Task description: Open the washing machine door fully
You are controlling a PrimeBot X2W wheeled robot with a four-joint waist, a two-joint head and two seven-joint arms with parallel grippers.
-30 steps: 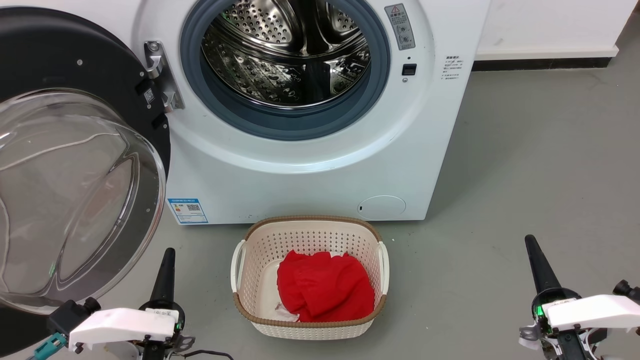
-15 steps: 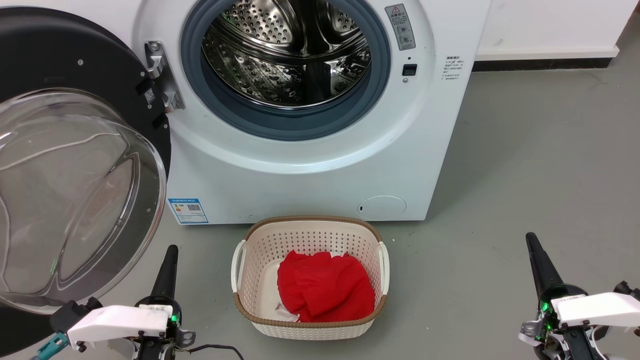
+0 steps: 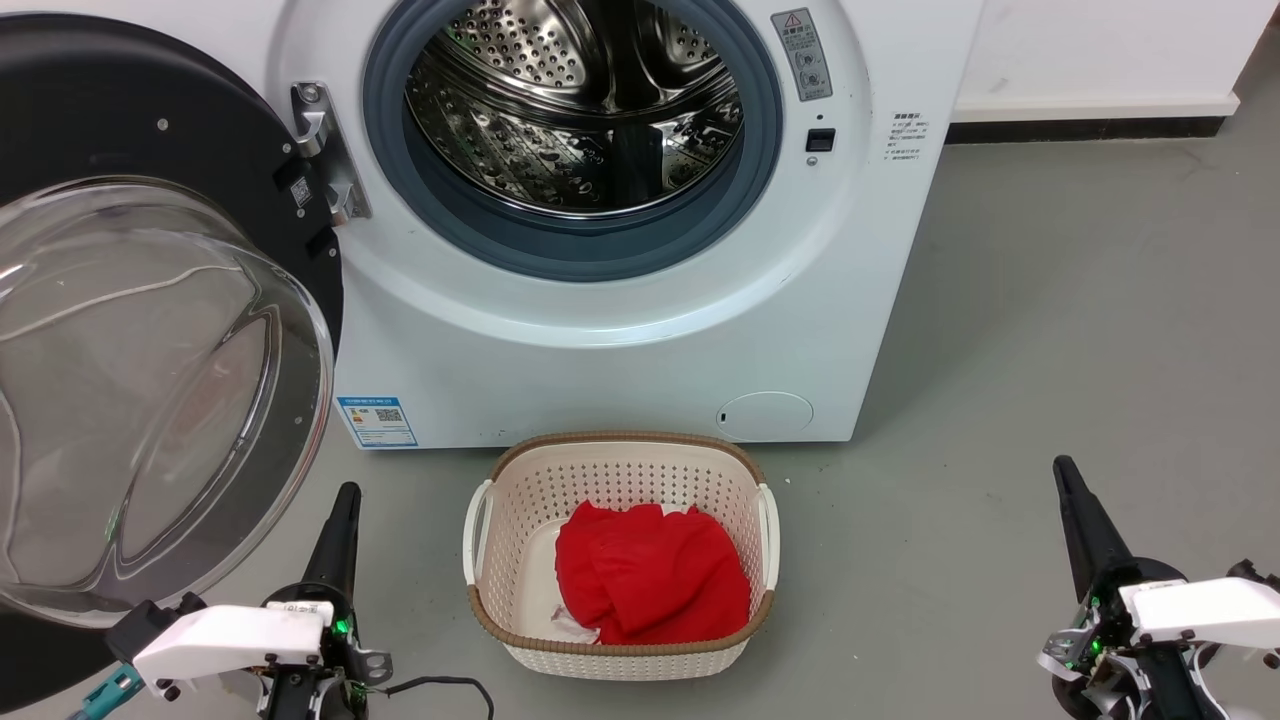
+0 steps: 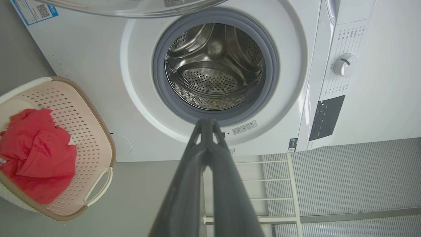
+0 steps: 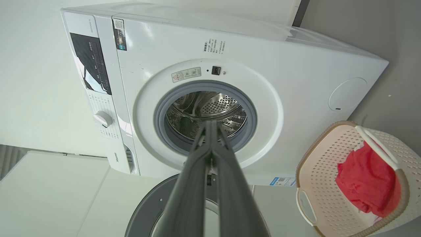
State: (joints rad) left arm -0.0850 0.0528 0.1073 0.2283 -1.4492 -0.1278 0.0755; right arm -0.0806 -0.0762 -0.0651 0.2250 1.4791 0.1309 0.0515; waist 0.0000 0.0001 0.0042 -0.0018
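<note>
Both grippers hung low over the grey floor, each with its two dark fingers pressed together on nothing. The left gripper sat near the lower rim of the washing machine door; the right gripper was well apart from it. The door stood swung wide at the left of the washing machine, exposing the steel drum. A beige basket holding red cloth stood just before the machine.

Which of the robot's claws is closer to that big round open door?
Left. The left gripper sits just beside the washing machine door, near its lower rim; the right gripper is far off, beyond the laundry basket.
</note>
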